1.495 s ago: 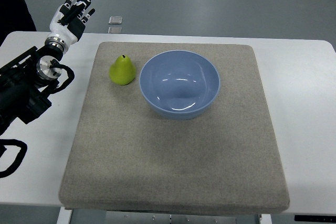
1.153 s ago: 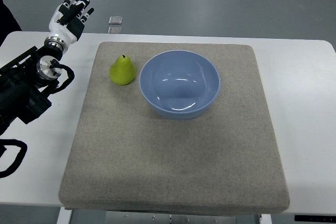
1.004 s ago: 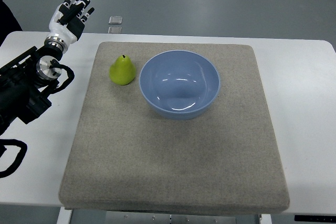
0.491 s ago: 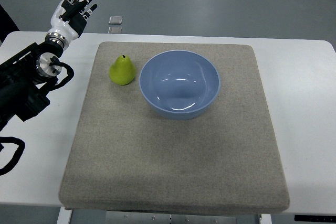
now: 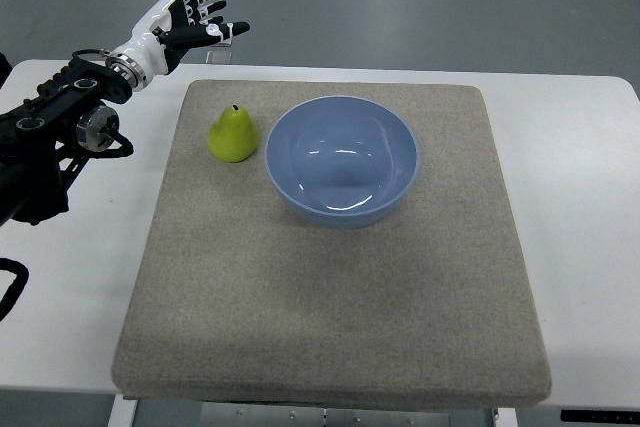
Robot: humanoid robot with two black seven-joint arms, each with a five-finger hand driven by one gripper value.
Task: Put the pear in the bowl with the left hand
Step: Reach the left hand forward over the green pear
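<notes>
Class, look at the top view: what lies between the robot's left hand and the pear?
Nothing stands between the left hand and the pear: only bare white table and grey mat, seen in the top view.

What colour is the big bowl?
The bowl is light blue, seen clearly in the top view.

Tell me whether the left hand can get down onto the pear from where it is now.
Probably yes. The left hand is open, fingers spread, beyond the mat's far left corner, and nothing lies between it and the pear. The bowl sits close on the pear's right, so that side is tight for fingers.
</notes>
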